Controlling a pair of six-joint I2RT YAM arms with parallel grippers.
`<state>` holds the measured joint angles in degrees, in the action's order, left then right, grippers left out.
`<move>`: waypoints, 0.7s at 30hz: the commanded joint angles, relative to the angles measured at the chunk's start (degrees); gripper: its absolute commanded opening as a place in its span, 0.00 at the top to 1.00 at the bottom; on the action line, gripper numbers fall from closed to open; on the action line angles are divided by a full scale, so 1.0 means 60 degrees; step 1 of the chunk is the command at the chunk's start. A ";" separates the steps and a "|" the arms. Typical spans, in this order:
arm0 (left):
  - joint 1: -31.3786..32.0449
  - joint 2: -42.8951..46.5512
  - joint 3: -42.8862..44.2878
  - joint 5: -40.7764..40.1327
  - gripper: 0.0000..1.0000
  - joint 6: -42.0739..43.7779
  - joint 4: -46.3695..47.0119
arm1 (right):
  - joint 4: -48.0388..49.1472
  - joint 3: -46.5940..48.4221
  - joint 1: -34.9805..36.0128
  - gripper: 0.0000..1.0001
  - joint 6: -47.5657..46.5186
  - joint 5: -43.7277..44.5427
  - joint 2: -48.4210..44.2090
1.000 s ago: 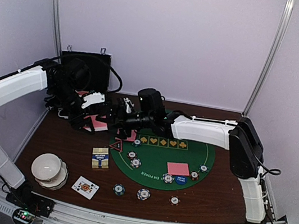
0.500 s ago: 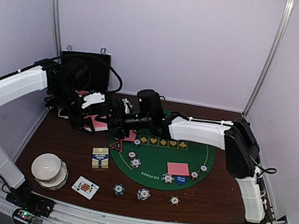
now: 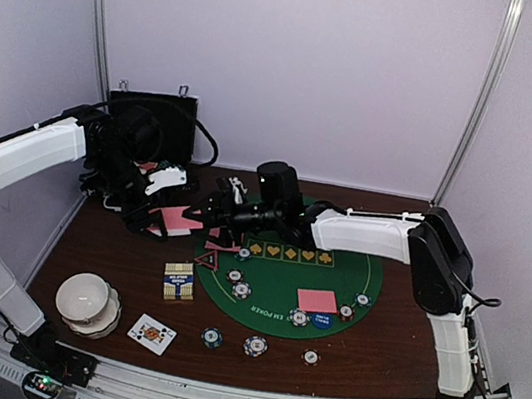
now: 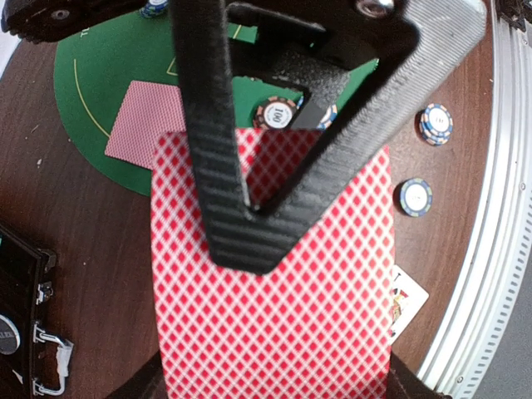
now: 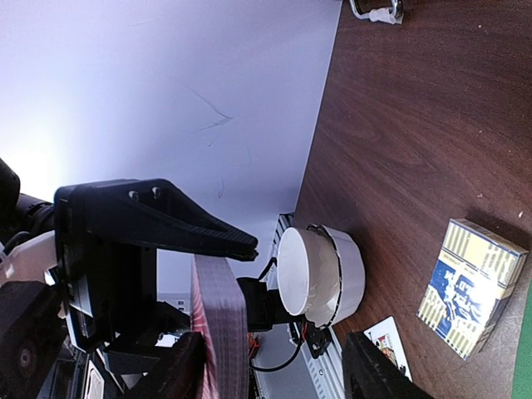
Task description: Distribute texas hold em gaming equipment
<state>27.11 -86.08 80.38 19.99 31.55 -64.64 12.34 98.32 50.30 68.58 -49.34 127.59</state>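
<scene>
Filling most of your left wrist view is the deck of pink-backed cards [image 4: 274, 316], back up, pinched in the left tool [image 4: 258, 241]. You see the right tool's ribbed finger [image 4: 208, 150] reaching across it. The left tool's fingers show at the deck's two sides, and the deck's near end is cut off by the frame. From the right wrist the same deck [image 5: 220, 332] shows edge-on as a striped pink slab under the left tool's dark finger. From above it is only a small pink patch [image 3: 179, 218] raised over the far-left part of the tabletop [image 3: 394, 351].

Your right tool [image 5: 274, 370] stands spread, with its two fingers cropped at the bottom of its own view. From above the right tool [image 3: 215, 214] sits just beside the deck, but dark parts overlap there and you cannot tell whether it touches.

Two pink-backed cards lie flat on the green felt mat [image 3: 285, 273], with a blue button [image 3: 321, 321] just beside one. The chips [image 3: 255, 346] are scattered on the mat's rim and on the wood in front, some with blue and white stripes. At the mat's left edge is the triangle marker [image 3: 208, 259], thin and hard to make out.

Left of the mat stands a card box [image 3: 179, 281]. Nearer you lie a face-up card [image 3: 152, 333], its face unreadable, and the white bowl stack [image 3: 88, 303]. The black case [image 3: 152, 121] stands at the back, partly behind the left arm.
</scene>
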 commanded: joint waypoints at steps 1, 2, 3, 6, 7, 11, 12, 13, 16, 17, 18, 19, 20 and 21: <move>-0.0007 0.0052 0.0414 0.0228 1.00 -0.0073 0.0230 | 0.0085 -0.0391 -0.0151 0.47 0.0007 -0.0001 -0.0558; -0.0007 0.0063 0.0406 0.0228 1.00 -0.0073 0.0240 | 0.0182 -0.0415 -0.0151 0.50 0.0095 -0.0039 -0.0632; -0.0007 0.0052 0.0395 0.0217 1.00 -0.0073 0.0241 | 0.0314 -0.0451 -0.0152 0.56 0.0197 -0.0069 -0.0705; -0.0007 0.0039 0.0366 0.0206 1.00 -0.0061 0.0234 | 0.0697 -0.0693 -0.0152 0.65 0.0541 -0.0016 -0.0981; -0.0007 0.0036 0.0359 0.0205 1.00 -0.0059 0.0239 | 0.0754 -0.0791 -0.0144 0.67 0.0594 0.0043 -0.1098; -0.0007 0.0036 0.0335 0.0180 1.00 -0.0033 0.0239 | 0.0909 -0.1071 -0.0137 0.72 0.0707 0.0082 -0.1443; -0.0007 0.0027 0.0333 0.0175 1.00 -0.0029 0.0239 | 0.0920 -0.1093 -0.0137 0.73 0.0702 0.0080 -0.1489; -0.0007 0.0018 0.0342 0.0170 1.00 -0.0029 0.0241 | 0.0887 -0.1103 -0.0130 0.74 0.0680 0.0068 -0.1526; -0.0007 0.0012 0.0353 0.0198 1.00 -0.0029 0.0228 | 0.0825 -0.1123 -0.0135 0.79 0.0667 0.0014 -0.1563; -0.0007 0.0014 0.0358 0.0184 1.00 -0.0029 0.0234 | 0.0831 -0.1135 -0.0126 0.81 0.0670 0.0007 -0.1576; -0.0007 0.0020 0.0346 0.0186 1.00 -0.0029 0.0237 | 0.0842 -0.1130 -0.0119 0.83 0.0681 -0.0014 -0.1577; -0.0007 0.0025 0.0344 0.0170 1.00 -0.0038 0.0239 | 0.0842 -0.1115 -0.0131 0.85 0.0695 -0.0041 -0.1577; -0.0007 0.0040 0.0336 0.0148 1.00 -0.0043 0.0236 | 0.0838 -0.1099 -0.0134 0.87 0.0719 -0.0071 -0.1577; -0.0007 0.0047 0.0330 0.0139 1.00 -0.0043 0.0230 | 0.0863 -0.1080 -0.0129 0.89 0.0753 -0.0112 -0.1581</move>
<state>27.11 -86.08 80.38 19.99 31.55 -64.71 16.08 92.16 49.76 72.55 -49.50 121.05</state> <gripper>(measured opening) 0.666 0.136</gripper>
